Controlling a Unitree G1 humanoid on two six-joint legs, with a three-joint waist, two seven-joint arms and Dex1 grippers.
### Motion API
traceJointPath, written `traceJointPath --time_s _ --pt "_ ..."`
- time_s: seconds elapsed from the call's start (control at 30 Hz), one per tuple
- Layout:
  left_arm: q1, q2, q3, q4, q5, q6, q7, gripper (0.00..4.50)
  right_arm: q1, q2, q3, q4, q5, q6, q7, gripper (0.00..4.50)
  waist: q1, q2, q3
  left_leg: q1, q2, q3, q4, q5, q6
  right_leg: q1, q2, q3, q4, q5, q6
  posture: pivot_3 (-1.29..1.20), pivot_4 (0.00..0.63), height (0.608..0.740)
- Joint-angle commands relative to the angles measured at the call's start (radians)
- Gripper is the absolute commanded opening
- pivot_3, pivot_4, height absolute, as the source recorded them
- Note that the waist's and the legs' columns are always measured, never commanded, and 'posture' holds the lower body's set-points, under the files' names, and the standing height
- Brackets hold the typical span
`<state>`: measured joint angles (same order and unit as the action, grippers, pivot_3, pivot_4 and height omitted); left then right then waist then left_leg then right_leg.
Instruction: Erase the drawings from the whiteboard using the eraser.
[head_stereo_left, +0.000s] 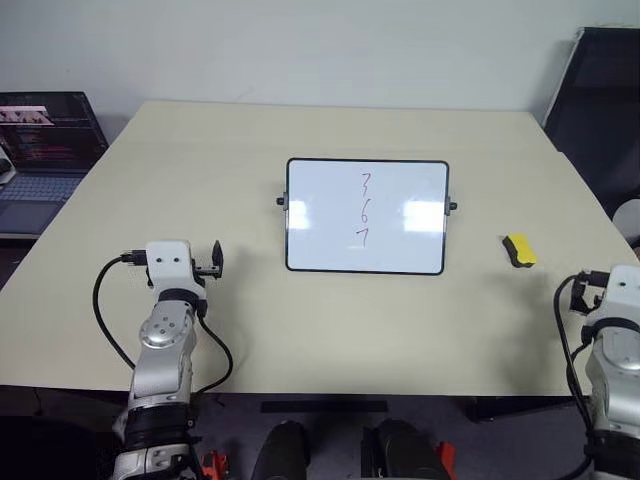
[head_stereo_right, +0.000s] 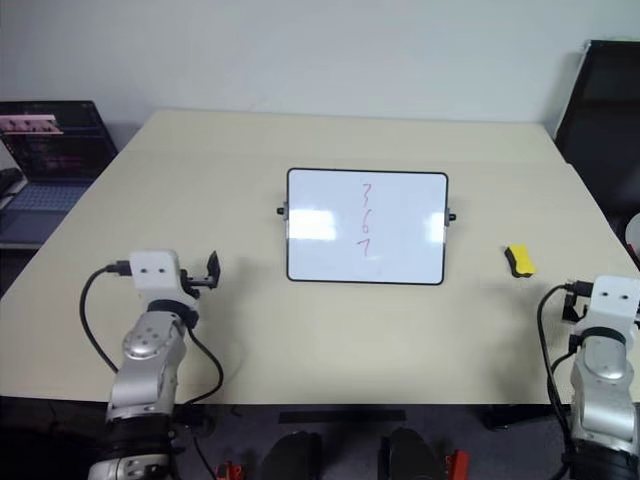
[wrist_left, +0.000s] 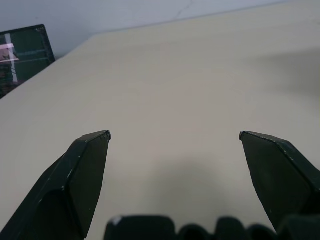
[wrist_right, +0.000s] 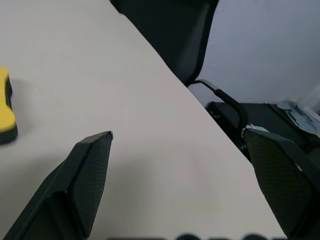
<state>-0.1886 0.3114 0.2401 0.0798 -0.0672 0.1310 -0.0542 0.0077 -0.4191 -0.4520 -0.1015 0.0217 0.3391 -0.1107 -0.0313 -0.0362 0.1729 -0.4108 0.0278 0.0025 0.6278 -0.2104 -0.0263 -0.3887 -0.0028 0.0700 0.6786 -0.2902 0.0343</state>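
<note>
Whiteboard (head_stereo_left: 367, 216) bears red drawings (head_stereo_left: 365, 210); eraser (head_stereo_left: 519, 250) lies beside; both end effectors gape empty.

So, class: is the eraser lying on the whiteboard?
No, the eraser lies on the table, apart from the whiteboard.

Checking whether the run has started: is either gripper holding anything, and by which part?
Nothing is held. Left gripper and right gripper are open and empty; the eraser lies untouched on the table.
</note>
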Motion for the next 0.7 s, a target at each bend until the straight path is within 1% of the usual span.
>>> traceJointPath --time_s 0.03,0.13,0.33,0.47,0.6,0.7 --pt "0.001 -0.010 -0.012 -0.053 0.003 0.000 0.001 4.50 -0.003 -0.012 -0.036 -0.074 0.001 0.026 0.003 4.46 -0.003 0.000 0.000 0.000 0.000 0.000 0.000 0.000 0.000 0.000 0.000 0.000 0.000 0.000 0.000 0.00 0.150 0.740" --pt "-0.009 -0.014 -0.012 -0.025 0.009 -0.013 0.006 4.50 -0.024 -0.022 -0.035 -0.044 -0.003 0.021 0.002 4.46 -0.003 0.000 0.000 0.002 0.001 0.000 0.001 0.000 0.000 0.001 0.000 0.001 0.000 -0.002 0.004 0.00 0.150 0.740" --pt "-0.056 -0.009 -0.021 -0.001 0.008 -0.013 -0.004 4.50 -0.073 -0.044 -0.035 -0.048 -0.003 0.035 0.016 4.46 0.000 0.000 0.000 0.002 0.000 0.001 0.001 0.000 0.000 0.001 0.001 0.001 0.001 -0.002 0.004 0.00 0.150 0.740" --pt "-0.087 0.019 0.005 0.020 -0.003 -0.017 -0.016 4.50 -0.089 -0.042 -0.035 -0.041 0.000 0.033 0.023 4.46 -0.001 0.000 0.000 0.002 0.000 0.001 0.000 0.000 0.000 0.001 0.000 0.001 0.000 -0.001 0.003 0.00 0.150 0.740" --pt "-0.121 0.066 0.012 0.011 -0.058 -0.004 -0.112 4.50 -0.099 -0.019 -0.002 -0.053 0.000 0.064 0.026 4.46 -0.001 0.000 0.000 0.001 0.000 0.001 0.000 0.000 0.000 0.001 0.001 0.000 0.000 -0.001 0.003 0.00 0.150 0.740" --pt "-0.153 0.109 -0.008 -0.068 -0.113 0.062 -0.211 4.50 -0.104 -0.025 0.011 -0.112 0.029 0.132 0.069 4.46 -0.001 0.000 0.000 0.001 0.000 0.001 0.000 0.000 0.000 0.001 0.000 0.000 0.001 -0.001 0.003 0.00 0.150 0.740"
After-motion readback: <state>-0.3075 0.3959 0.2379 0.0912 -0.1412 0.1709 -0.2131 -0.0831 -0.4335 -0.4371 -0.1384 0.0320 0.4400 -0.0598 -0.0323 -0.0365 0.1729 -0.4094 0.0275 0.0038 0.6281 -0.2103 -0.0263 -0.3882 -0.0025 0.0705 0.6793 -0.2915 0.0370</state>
